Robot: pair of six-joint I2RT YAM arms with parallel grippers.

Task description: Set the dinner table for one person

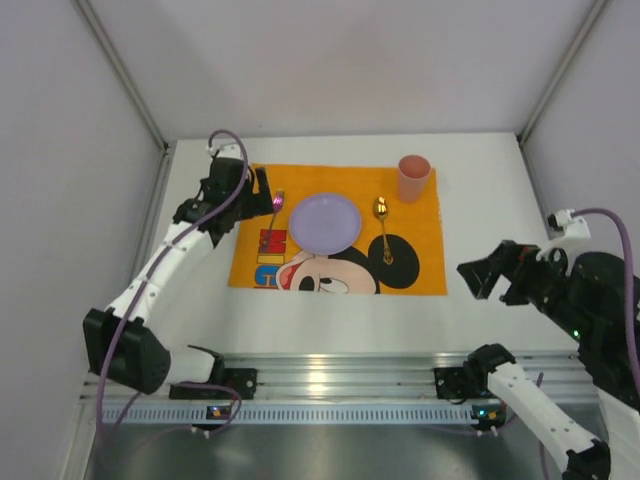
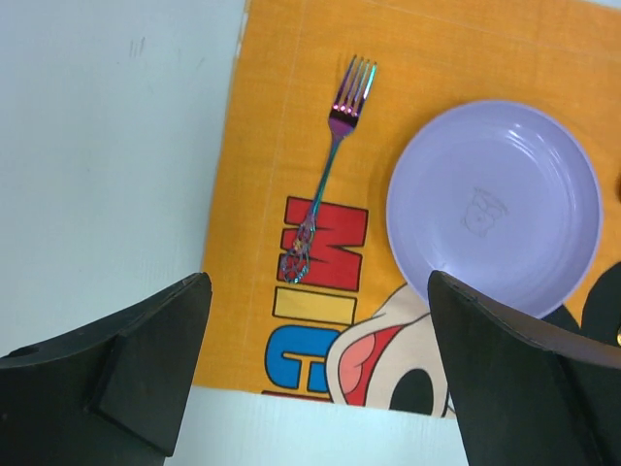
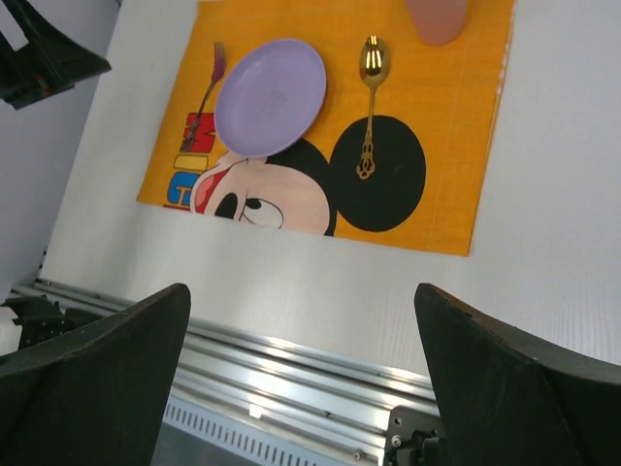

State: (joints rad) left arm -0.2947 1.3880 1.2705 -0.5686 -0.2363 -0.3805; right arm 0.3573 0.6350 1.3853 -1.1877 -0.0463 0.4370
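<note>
**Place setting on an orange placemat, both grippers open and empty**

Seen from above, a white worktop (image 1: 330, 320), the dinner table, fills the middle of the view between pale walls. An orange Mickey Mouse placemat (image 1: 425, 250) lies flat on its far half, a little left of centre.

On the placemat sits a round lilac plate (image 1: 325, 222). Just left of the plate lies a fork (image 1: 275, 207) with a rainbow sheen. Its tines point to the far edge and its handle rests on the printed red letters. Just right of the plate lies a gold spoon (image 1: 383, 228), bowl at the far end, with its handle tip on Mickey's black ear. A pink cup (image 1: 413, 178) stands upright at the placemat's far right corner.

The left gripper (image 1: 258, 190) is above the placemat's far left corner, close to the fork. Its wrist camera shows the two black fingers spread wide with nothing between them. Fork and plate are in plain sight below.

The right gripper (image 1: 482, 278) is off the placemat, over bare worktop near the right edge. Its jaws are likewise wide apart and empty.

A silver rail (image 1: 340, 378) runs along the near edge of the worktop, carrying both arm bases.
</note>
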